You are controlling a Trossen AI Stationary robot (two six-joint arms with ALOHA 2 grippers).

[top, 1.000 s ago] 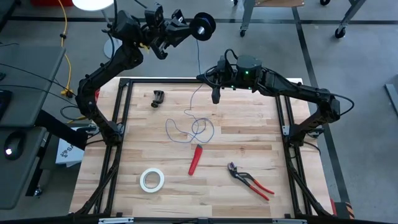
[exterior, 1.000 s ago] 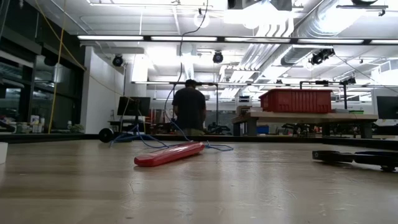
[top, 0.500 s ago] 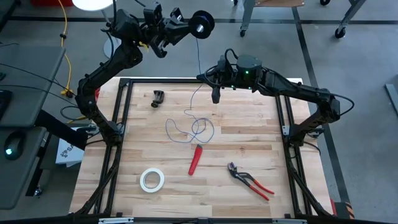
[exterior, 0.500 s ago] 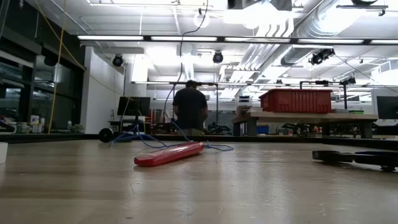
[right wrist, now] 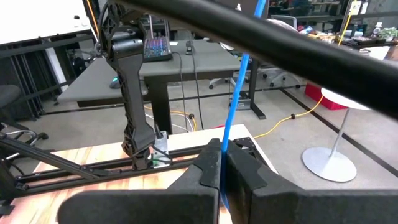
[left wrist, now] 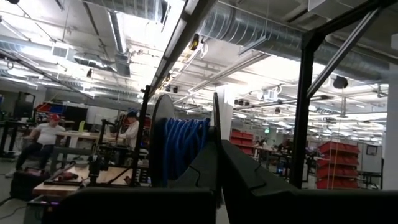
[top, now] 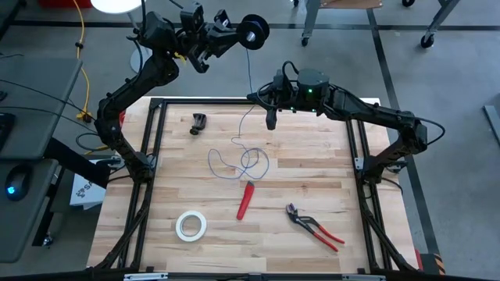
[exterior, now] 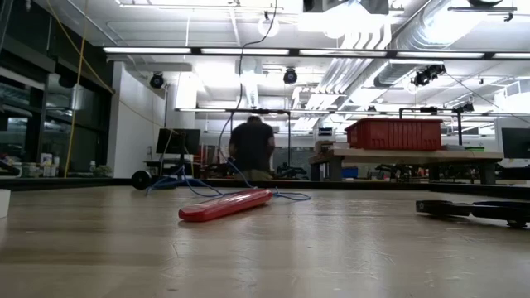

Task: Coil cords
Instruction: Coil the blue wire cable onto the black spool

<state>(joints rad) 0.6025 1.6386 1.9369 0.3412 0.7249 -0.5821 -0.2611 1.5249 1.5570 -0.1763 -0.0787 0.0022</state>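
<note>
I hold small black round spool (top: 255, 30) in left gripper (top: 234, 33), fingers clamped on it, raised beyond far table edge for winding. Right gripper (top: 271, 119) pinches thin blue-violet wire (top: 244, 160) shut, guiding strand; slack loops lie mid-table.

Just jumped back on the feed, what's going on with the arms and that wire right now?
The left gripper holds the black spool up beyond the table's far edge, with blue wire already wound on it. The right gripper, shut, pinches the thin blue wire over the far middle of the table. The rest of the wire lies in loose loops on the wood, beside a red tool. Pliers, a white tape roll and a small black clip lie untouched.
</note>
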